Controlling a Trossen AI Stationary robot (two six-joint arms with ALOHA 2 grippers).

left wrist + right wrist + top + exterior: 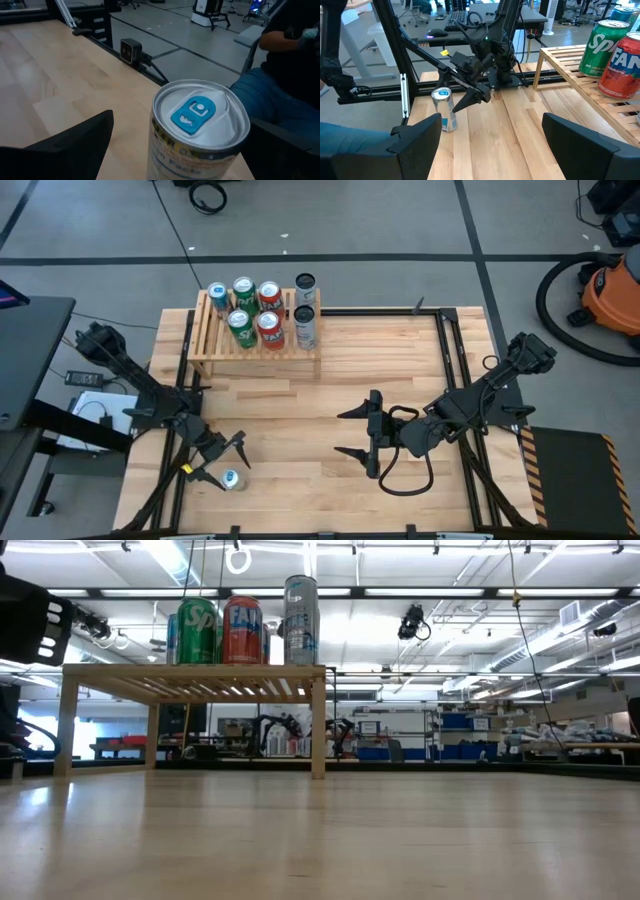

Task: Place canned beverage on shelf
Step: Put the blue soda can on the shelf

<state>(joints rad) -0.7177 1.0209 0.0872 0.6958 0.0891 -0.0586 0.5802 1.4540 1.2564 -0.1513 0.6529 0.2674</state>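
A silver can with a blue tab (200,125) stands upright on the wooden table near its front left corner (231,479). My left gripper (222,461) is open. One dark finger (80,145) is on each side of the can, with a gap showing. The light-wood slatted shelf (210,352) stands at the far left on its short legs. Several cans (270,330) stand upright on its bars: green, red, blue and silver. My right gripper (340,433) hangs open and holds nothing above the middle of the table, pointing toward the left edge.
A person in jeans (280,100) sits just beyond the table's near edge, close to the can. A small black camera (131,50) sits at that edge. Bare wood (330,380) lies between the can and the shelf. An orange vacuum (615,290) stands on the floor at the right.
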